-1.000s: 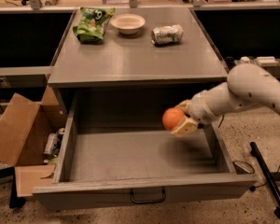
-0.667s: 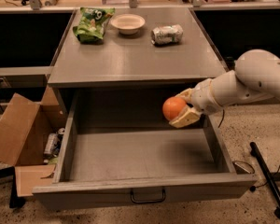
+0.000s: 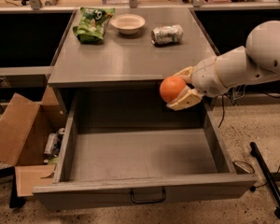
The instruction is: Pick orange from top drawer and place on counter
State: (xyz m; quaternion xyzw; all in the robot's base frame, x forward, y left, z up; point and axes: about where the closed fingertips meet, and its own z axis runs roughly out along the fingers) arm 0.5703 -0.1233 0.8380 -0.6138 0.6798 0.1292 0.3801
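The orange (image 3: 171,88) is held in my gripper (image 3: 181,88), whose pale fingers (image 3: 185,99) close on it from the right. It hangs above the back right part of the open top drawer (image 3: 140,153), just in front of and level with the counter's front edge. The drawer is pulled fully out, grey, with a black wire handle (image 3: 148,196) on its front; its floor shows nothing inside. The counter (image 3: 126,55) is the flat grey top behind the drawer. My white arm (image 3: 252,59) comes in from the right.
On the counter's far part lie a green snack bag (image 3: 92,24), a beige bowl (image 3: 128,23) and a crushed silver can (image 3: 167,34). An open brown cardboard box (image 3: 23,139) stands on the floor left of the drawer. A black rod (image 3: 268,181) lies on the floor at the right.
My gripper has lifted the orange up out of the drawer, from below the counter top to the height of the counter's front edge.
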